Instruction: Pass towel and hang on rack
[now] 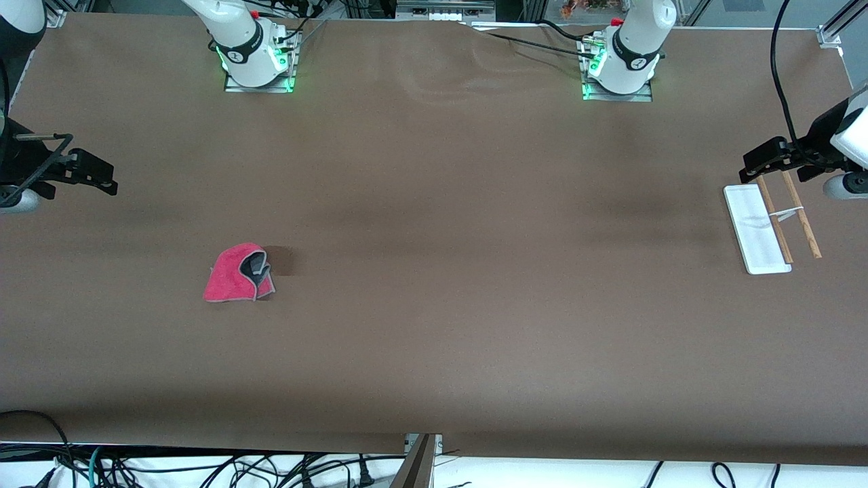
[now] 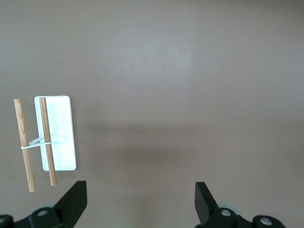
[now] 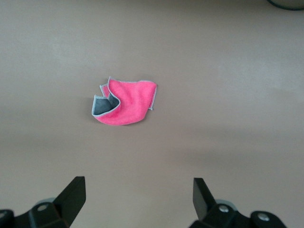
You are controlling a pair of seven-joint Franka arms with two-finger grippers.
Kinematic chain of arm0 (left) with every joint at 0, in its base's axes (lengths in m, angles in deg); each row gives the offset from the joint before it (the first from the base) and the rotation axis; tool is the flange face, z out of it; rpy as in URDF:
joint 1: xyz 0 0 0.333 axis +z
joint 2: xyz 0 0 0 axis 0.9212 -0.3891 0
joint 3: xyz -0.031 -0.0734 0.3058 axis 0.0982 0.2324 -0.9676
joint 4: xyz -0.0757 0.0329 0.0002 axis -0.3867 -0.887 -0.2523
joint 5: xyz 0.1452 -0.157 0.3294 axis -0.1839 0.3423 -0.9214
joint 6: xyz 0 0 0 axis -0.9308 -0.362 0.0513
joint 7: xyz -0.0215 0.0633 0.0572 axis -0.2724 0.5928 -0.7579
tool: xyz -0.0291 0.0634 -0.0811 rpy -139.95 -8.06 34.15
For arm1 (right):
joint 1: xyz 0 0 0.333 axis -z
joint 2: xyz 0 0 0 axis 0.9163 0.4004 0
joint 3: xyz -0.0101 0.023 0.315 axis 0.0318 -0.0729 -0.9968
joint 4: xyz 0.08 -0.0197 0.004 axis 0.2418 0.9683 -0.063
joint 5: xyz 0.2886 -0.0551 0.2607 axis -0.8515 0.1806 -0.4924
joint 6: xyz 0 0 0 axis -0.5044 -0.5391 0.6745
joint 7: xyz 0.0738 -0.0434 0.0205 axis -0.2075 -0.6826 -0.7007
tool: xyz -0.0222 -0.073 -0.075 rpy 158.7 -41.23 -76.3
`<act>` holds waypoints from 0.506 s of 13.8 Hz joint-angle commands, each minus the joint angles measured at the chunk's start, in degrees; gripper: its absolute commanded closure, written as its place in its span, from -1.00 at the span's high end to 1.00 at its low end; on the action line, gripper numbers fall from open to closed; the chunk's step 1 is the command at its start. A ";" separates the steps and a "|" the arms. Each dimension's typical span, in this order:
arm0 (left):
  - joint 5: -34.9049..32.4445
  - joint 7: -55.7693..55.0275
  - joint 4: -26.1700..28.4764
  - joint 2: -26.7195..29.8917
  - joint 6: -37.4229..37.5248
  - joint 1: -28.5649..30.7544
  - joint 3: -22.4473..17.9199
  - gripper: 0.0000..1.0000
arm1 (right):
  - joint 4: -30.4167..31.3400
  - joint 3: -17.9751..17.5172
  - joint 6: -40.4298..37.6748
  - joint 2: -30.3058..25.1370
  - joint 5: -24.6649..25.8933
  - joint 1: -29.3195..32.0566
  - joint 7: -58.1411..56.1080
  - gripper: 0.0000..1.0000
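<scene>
The towel (image 1: 239, 274) lies crumpled on the brown desk (image 1: 434, 271) toward the right arm's end, pink-red face up with a fold of dark grey showing inside its light-grey trim. In the right wrist view the towel (image 3: 124, 101) sits well ahead of the right gripper (image 3: 137, 199), clear of both fingers (image 3: 72, 194), which stand wide apart and hold nothing. The right gripper (image 1: 91, 173) hangs over the desk's edge at that end.

The rack (image 1: 770, 227) stands at the left arm's end, two brown rods over a flat white base. The left gripper (image 1: 766, 159) hangs high above it, fingers (image 2: 76, 199) spread wide and empty; the rack (image 2: 47, 140) lies just ahead of one fingertip and off to its outer side.
</scene>
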 commanded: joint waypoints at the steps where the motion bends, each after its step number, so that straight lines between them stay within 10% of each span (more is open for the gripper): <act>1: 1.33 1.62 1.18 1.25 0.25 0.48 0.28 1.00 | -0.71 0.02 0.03 0.23 -0.50 0.10 -0.37 1.00; 7: 1.34 1.44 0.92 1.07 0.25 0.48 0.20 1.00 | -0.53 -0.69 2.49 5.23 7.48 -2.61 -0.46 1.00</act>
